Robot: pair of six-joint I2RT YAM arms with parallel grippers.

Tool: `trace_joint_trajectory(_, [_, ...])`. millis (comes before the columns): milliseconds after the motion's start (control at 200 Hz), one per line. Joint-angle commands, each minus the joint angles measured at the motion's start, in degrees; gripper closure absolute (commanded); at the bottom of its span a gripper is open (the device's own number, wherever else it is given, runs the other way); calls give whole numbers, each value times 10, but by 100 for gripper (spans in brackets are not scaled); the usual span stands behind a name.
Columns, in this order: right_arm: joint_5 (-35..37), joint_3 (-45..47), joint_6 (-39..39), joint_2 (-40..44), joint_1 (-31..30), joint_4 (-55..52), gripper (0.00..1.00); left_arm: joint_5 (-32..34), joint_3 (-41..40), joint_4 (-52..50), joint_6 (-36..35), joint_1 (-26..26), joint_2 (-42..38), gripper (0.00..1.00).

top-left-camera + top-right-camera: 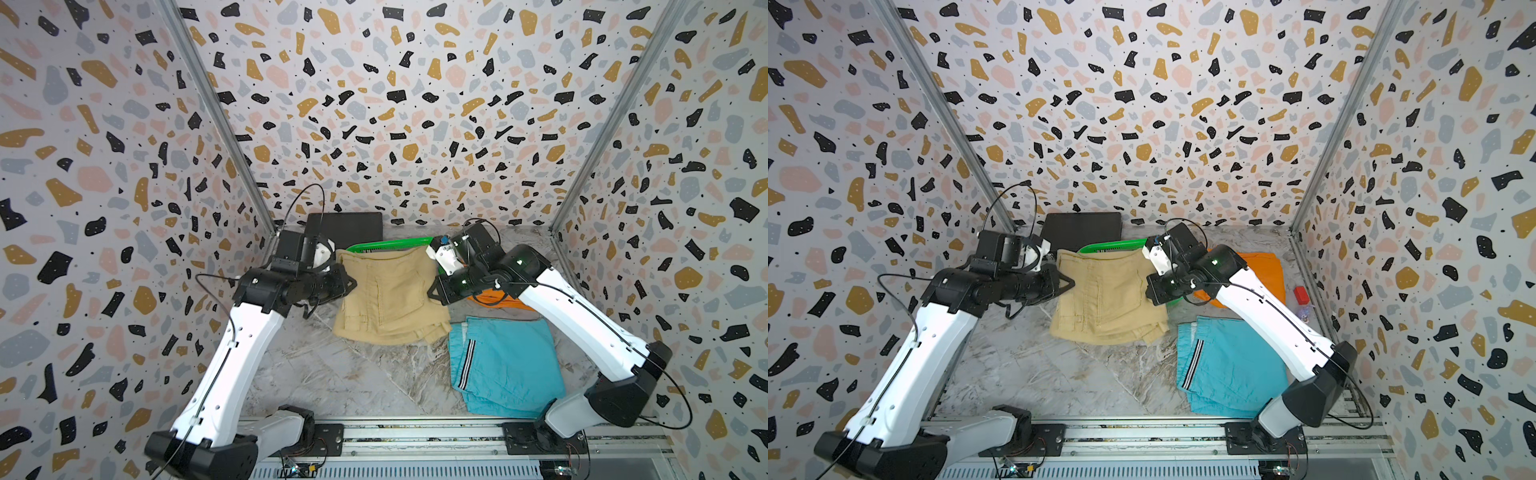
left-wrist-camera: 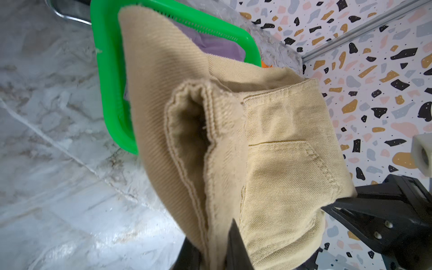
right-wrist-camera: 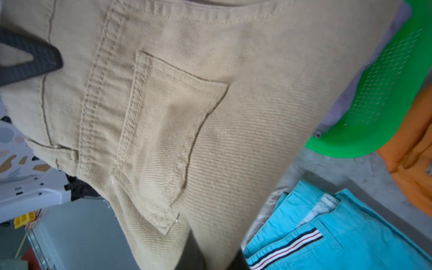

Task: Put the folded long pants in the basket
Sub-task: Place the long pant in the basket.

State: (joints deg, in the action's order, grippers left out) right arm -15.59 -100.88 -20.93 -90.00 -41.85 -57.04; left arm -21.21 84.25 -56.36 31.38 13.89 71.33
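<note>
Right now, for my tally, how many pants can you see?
4. Tan pants hang between left claw and right claw over the basket; lilac pants lie inside it; orange pants and turquoise pants lie on the table. Others may be hidden.

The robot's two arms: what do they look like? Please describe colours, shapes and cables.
Both the left arm and the right arm have glossy white shells with black joints and bases. A thin black cable runs along each and loops free near the wrist. The left gripper and right gripper have black triangular fingers.

Pants [image 1: 390,295] over basket [image 1: 390,243], box [image 1: 345,228] behind
</note>
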Motion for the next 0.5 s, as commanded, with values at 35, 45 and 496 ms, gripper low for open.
trace_joint_trajectory(35, [-21, -61, 3, -26, 39, 1, 100, 2, 58, 56, -27, -4, 67, 100])
trace_joint_trajectory(45, [-23, -63, 3, -28, 42, 0, 100, 3, 60, 56, -27, -5, 71, 100])
trace_joint_trajectory(496, [-83, -190, 0, -221, 146, 0, 100, -5, 100, 157, -43, -31, 272, 100])
